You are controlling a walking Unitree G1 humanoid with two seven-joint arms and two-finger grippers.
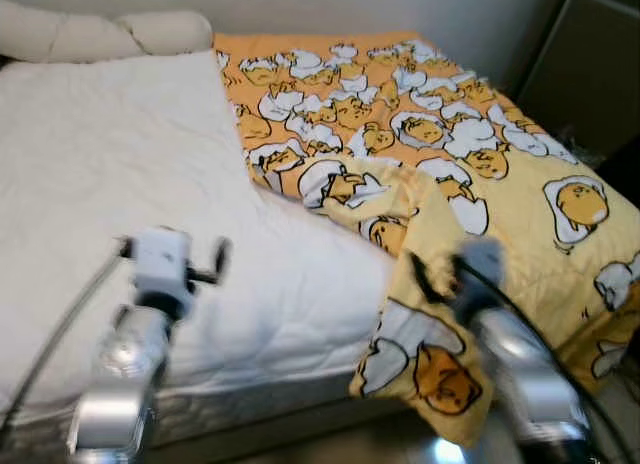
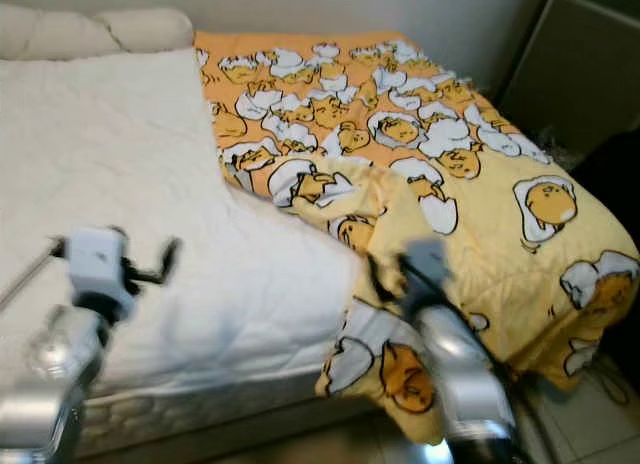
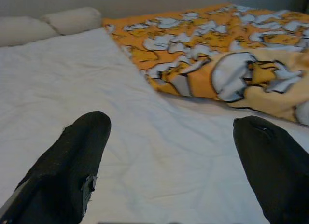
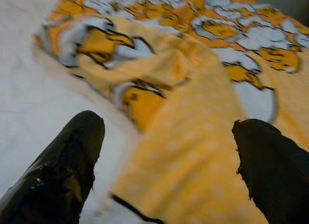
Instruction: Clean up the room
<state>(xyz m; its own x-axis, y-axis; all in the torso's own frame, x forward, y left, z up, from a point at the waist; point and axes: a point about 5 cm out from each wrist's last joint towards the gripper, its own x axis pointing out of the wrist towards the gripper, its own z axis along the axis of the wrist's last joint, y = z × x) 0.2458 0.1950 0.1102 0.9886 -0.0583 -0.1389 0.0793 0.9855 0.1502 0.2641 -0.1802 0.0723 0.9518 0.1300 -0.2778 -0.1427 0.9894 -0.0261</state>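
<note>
1. A bed with a white quilted mattress cover [image 1: 110, 184] is shown; two cream pillows [image 1: 100, 32] lie at its head, at about 11 o'clock in the head views.
2. An orange and yellow cartoon-egg blanket [image 1: 480, 174] is seen bunched over the half of the bed from 12 to 4 o'clock, with a folded ridge [image 1: 375, 189] near the centre and one corner [image 1: 430, 369] hanging over the near edge of the mattress at 5 o'clock.
3. The right gripper [image 4: 166, 147] is held above the yellow underside of the blanket beside the ridge; its two black fingers [image 4: 67, 161] are spread wide apart and nothing is clasped between them.
4. The left gripper [image 3: 171, 151] is held over the bare white cover at about 8 o'clock, also with its fingers [image 3: 72, 161] spread apart and empty, the blanket edge lying well ahead of it.
5. The step in hand is judged to be a reach for the blanket so that it can be spread over the bed.
6. Risk: only one thin layer may be pinched, so the fold is dragged rather than opened.
7. Risk: the hanging corner may be pulled further off the mattress toward the floor [image 2: 590, 414] if the cloth is drawn toward 6 o'clock.
8. Risk: the white cover may be caught together with the blanket and rucked up.
9. The right arm is blurred, so exact contact cannot be confirmed.
</note>
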